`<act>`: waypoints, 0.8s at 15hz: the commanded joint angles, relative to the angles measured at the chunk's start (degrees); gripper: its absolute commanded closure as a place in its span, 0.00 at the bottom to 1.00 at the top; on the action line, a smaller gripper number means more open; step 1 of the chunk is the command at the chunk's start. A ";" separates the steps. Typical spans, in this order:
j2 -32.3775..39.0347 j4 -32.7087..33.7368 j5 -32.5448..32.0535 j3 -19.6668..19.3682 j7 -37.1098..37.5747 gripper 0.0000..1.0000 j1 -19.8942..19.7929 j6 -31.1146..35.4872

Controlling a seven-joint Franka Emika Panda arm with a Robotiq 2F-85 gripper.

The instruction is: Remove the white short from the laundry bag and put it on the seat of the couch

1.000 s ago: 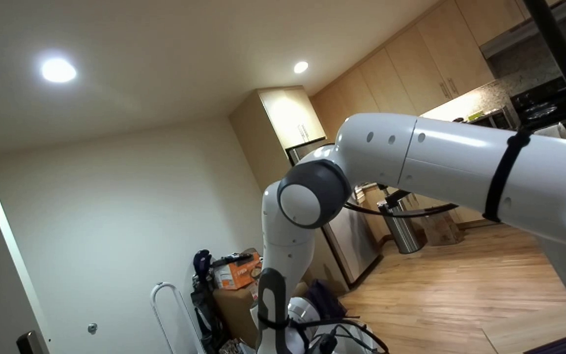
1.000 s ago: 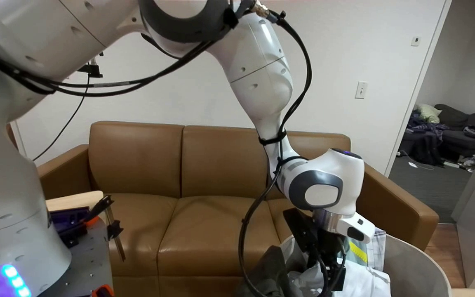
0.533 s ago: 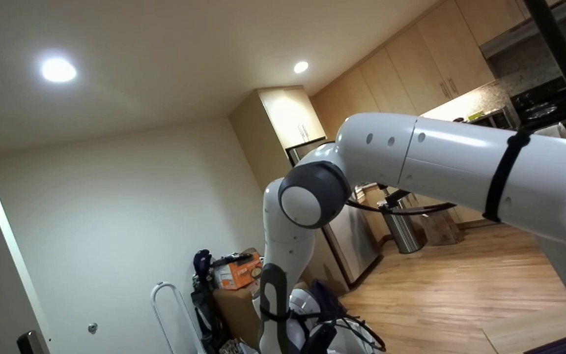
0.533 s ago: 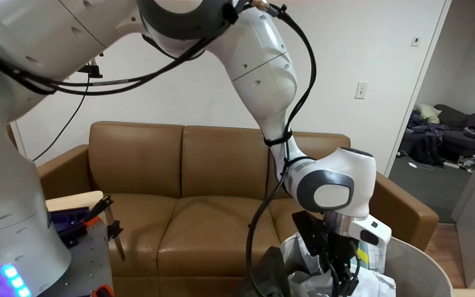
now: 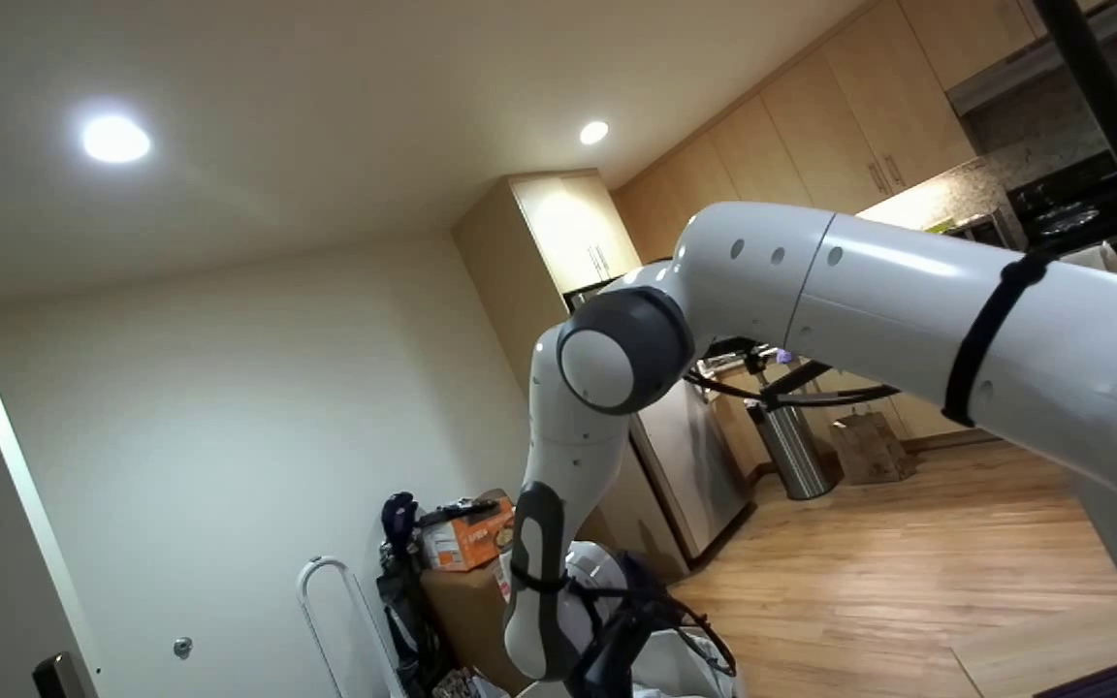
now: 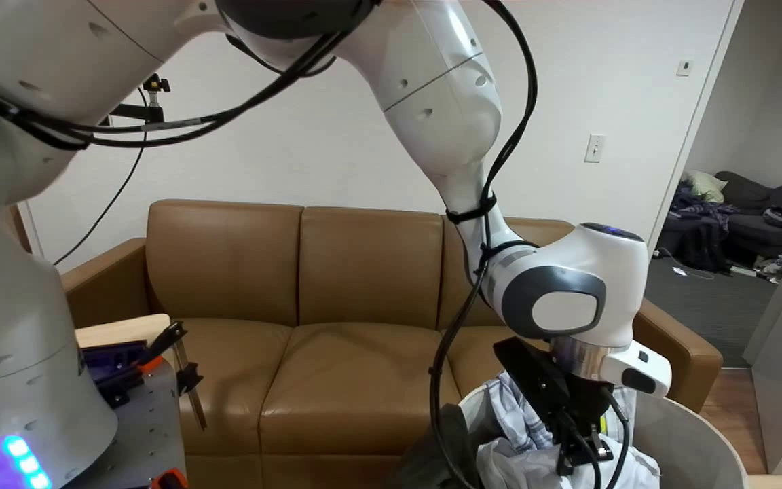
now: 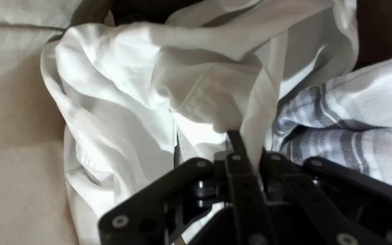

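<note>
What seem the white shorts [image 7: 202, 81] are pinched by the gripper [image 7: 251, 148], inside the laundry bag [image 6: 693, 445]; the grasp seems made, but lifting out and placing on the couch seat [image 6: 357, 380] are left.

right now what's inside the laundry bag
White cloth, pinched in the gripper, striped cloth beside it, and a sliver of yellow. Whatever lies beneath them is covered.

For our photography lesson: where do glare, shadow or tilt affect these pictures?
Wrist view: the white cloth washes out in patches, shaded elsewhere; in an exterior view, a ceiling light glares white, and the cabinets slant because the picture is tilted; in an exterior view, blue lights bloom.
</note>
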 commanded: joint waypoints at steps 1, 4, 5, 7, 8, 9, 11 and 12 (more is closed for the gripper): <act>-4.94 -2.17 0.48 4.70 -9.72 0.92 -4.23 -0.63; -12.96 -7.48 -0.94 4.38 -13.92 0.92 -4.41 1.56; -14.87 -9.22 -1.48 3.94 -15.02 0.92 -4.26 3.80; -20.30 -14.15 -2.58 2.57 -15.80 0.92 -3.62 8.01; -12.96 -6.18 -1.44 2.93 -13.23 0.92 -3.44 4.41; -15.83 -8.48 -1.75 2.62 -13.61 0.92 -3.37 5.31; -19.22 -11.48 -1.87 2.34 -14.19 0.92 -3.28 5.48; -19.77 -12.19 -1.93 2.31 -14.22 0.92 -3.23 5.59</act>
